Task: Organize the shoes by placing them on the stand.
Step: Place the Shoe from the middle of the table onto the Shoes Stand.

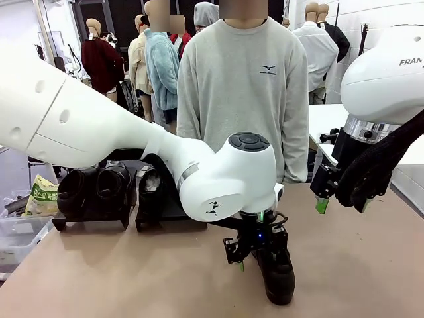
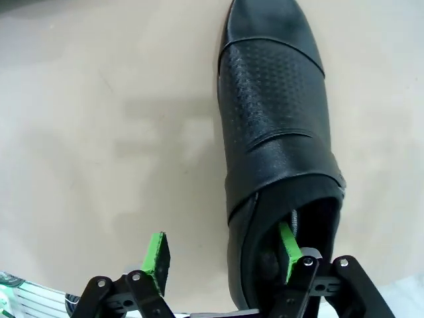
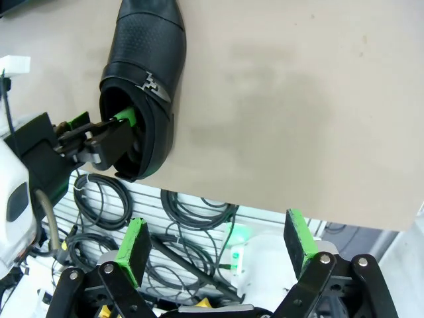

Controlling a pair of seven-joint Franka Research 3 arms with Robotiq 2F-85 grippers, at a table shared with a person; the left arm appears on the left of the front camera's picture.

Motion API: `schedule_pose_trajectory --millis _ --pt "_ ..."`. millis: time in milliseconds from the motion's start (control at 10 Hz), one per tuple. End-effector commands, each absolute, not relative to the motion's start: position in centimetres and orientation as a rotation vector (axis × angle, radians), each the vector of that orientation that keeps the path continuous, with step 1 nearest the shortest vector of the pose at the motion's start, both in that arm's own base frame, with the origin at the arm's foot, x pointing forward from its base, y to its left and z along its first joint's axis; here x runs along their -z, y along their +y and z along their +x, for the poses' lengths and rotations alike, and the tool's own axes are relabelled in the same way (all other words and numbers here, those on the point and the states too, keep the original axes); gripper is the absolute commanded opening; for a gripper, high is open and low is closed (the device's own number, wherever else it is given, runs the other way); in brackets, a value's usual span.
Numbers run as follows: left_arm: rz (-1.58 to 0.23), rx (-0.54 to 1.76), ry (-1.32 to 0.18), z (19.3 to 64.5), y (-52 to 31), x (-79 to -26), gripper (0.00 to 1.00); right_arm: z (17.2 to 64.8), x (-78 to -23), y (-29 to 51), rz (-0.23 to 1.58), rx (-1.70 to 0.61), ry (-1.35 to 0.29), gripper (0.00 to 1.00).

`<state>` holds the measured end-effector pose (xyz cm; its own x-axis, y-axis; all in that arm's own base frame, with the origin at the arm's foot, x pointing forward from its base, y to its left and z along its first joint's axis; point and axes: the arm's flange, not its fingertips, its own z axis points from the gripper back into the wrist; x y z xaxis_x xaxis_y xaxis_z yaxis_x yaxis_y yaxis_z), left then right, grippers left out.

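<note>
One black shoe (image 1: 281, 278) lies on the tan table near its front edge, heel toward me. My left gripper (image 1: 253, 260) is down at the shoe's heel. In the left wrist view the shoe (image 2: 278, 132) has one green pad inside its opening and the other pad (image 2: 157, 255) outside, well clear of the side wall, so the left gripper (image 2: 223, 252) is open. The right wrist view shows the same shoe (image 3: 146, 73) with the left gripper (image 3: 103, 120) astride its rim. My right gripper (image 1: 343, 205) (image 3: 217, 244) hangs open and empty above the table's right side. More black shoes (image 1: 93, 189) sit on the black stand (image 1: 93, 222) at the left.
A person in a grey sweatshirt (image 1: 245, 93) stands at the far side of the table. A second black stand piece (image 1: 169, 215) holds another shoe (image 1: 151, 189). A clear bin with a yellow-green bag (image 1: 43, 195) sits at the left edge. Coiled cables (image 3: 192, 212) hang below the table's near edge.
</note>
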<state>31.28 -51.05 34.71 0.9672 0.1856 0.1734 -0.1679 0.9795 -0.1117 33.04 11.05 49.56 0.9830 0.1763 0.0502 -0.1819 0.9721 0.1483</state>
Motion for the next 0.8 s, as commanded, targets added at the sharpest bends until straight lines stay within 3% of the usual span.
schedule_pose_trajectory --millis 0,300,700 --pt "-0.115 -0.155 -0.169 31.13 -51.39 -34.06 0.56 33.06 -49.52 11.02 0.168 -0.184 -0.034 1.00" --pt "-0.122 -0.143 -0.163 31.29 -51.52 -34.39 0.00 33.06 -49.52 11.02 0.168 -0.184 -0.034 1.00" --pt "-0.113 -0.135 -0.134 31.43 -51.78 -34.69 0.00 33.06 -49.52 11.02 0.168 -0.184 -0.034 1.00"
